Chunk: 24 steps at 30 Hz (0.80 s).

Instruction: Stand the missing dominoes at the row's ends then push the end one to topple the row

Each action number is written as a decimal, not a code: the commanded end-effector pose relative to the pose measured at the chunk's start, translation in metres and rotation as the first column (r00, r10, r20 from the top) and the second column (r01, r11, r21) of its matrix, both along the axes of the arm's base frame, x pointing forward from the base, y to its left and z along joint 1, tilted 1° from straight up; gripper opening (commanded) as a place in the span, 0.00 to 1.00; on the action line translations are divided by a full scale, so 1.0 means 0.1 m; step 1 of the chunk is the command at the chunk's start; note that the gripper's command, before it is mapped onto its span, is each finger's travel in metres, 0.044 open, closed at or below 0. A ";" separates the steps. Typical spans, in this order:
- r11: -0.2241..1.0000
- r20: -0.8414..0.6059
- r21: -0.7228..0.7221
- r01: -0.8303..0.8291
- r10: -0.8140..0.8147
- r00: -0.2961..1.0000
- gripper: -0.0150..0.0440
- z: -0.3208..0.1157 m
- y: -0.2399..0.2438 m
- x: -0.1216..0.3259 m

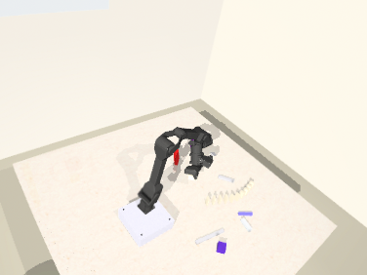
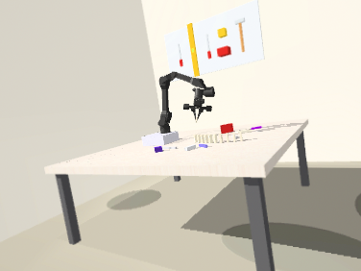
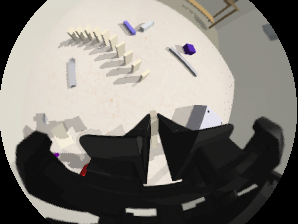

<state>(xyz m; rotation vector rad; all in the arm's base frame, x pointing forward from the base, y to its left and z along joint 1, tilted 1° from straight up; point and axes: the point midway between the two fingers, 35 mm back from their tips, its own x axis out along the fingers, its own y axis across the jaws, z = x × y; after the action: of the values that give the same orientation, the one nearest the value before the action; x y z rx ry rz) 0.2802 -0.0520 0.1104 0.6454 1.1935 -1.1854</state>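
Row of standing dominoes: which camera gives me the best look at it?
The wrist view: the row of standing dominoes shows largest there, its curve and gaps clear. The top view shows the whole curve, but small; the exterior view shows it low and foreshortened, flattening the curve.

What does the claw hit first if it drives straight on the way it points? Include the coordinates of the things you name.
Probably the tabletop (image 1: 73,195) (image 2: 144,160) (image 3: 167,95), met by the held domino (image 1: 190,178) (image 3: 153,120) as the claw (image 1: 191,176) (image 2: 196,120) (image 3: 153,116) points down. The standing row (image 1: 216,198) (image 2: 206,138) (image 3: 120,49) looks off to one side; depth is unclear.
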 end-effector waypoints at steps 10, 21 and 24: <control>0.921 0.043 -0.388 0.036 -0.021 0.999 0.29 -0.19 -0.02 -0.09; 0.755 0.167 -0.655 0.030 0.107 0.980 0.29 -0.21 0.08 -0.10; 0.703 0.203 -0.710 0.029 0.165 0.965 0.29 -0.20 0.13 -0.09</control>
<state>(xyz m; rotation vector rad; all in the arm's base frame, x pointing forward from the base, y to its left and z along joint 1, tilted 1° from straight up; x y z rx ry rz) 0.2718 -0.0427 0.0920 0.1845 0.5310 -1.3569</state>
